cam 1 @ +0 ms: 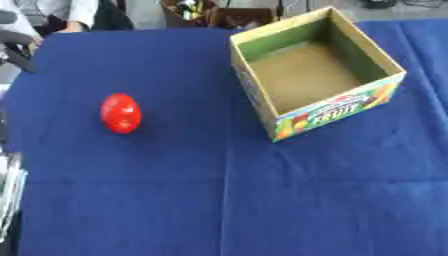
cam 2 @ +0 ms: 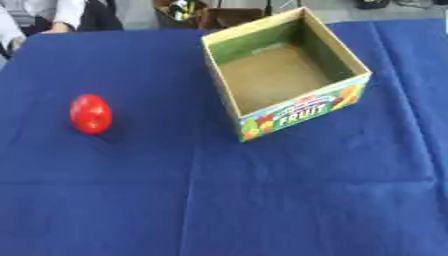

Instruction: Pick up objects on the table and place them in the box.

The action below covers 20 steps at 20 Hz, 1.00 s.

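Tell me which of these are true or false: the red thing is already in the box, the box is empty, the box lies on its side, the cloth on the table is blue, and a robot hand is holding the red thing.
1. The red object is already in the box. False: it lies on the cloth to the left of the box, apart from it.
2. The box is empty. True: only its bare brown floor shows.
3. The box lies on its side. False: it stands upright with its open top facing up.
4. The cloth on the table is blue. True.
5. A robot hand is holding the red object. False: nothing touches it, and the robot hand that shows in part at the left edge of the left eye view is apart from it.
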### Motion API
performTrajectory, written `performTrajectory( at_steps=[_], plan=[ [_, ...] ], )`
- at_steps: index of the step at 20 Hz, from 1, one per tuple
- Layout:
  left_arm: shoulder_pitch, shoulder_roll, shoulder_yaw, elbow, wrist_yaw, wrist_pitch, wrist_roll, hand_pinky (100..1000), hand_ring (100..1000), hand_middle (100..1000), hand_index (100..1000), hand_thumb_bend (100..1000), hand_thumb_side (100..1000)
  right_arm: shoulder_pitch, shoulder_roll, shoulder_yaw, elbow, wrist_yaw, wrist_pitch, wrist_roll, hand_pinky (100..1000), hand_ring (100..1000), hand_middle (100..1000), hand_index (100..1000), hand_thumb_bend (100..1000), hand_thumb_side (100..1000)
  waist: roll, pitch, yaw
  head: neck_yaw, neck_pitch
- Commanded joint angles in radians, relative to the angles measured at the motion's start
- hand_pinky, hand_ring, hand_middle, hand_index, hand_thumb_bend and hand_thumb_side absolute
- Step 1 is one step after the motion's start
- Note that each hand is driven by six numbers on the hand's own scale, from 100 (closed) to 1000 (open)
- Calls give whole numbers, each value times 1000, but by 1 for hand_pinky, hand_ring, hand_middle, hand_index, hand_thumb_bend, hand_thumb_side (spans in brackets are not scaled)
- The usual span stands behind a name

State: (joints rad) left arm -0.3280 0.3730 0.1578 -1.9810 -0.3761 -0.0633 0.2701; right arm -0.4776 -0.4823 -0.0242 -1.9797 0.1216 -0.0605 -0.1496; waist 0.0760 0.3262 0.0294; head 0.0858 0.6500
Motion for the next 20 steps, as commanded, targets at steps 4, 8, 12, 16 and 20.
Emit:
performTrajectory(
  at_steps=[4, 8, 12, 16, 20],
  plan=[
    [-58, 188, -35, -19, -199, 128, -79, 374, 611, 680, 943, 100, 865, -10, -26, -1, -20, -4, -1, 6, 672, 714, 501, 704, 128, 636, -2, -22, -1, 2, 4],
    [-101, 266, -76, -17, -264, 208, -225, 384, 651, 726, 895, 100, 837, -11, -27, 2, -20, -5, -2, 9, 672, 714, 501, 704, 130, 638, -1, -24, -4, 5, 7],
    [-139, 340, -106, 11, -259, 224, -376, 412, 676, 748, 927, 100, 852, -11, -28, 4, -20, -6, -2, 12, 672, 714, 501, 704, 130, 639, 1, -27, -9, 7, 7],
    [-170, 409, -141, 68, -262, 186, -521, 460, 716, 785, 966, 100, 901, -11, -29, 6, -20, -7, -1, 15, 672, 714, 500, 704, 131, 640, 5, -28, -15, 10, 5],
    [-210, 459, -168, 139, -279, 146, -646, 492, 734, 797, 978, 114, 921, -12, -29, 9, -20, -8, -1, 19, 672, 715, 500, 703, 132, 641, 7, -30, -20, 11, 1]
  ],
)
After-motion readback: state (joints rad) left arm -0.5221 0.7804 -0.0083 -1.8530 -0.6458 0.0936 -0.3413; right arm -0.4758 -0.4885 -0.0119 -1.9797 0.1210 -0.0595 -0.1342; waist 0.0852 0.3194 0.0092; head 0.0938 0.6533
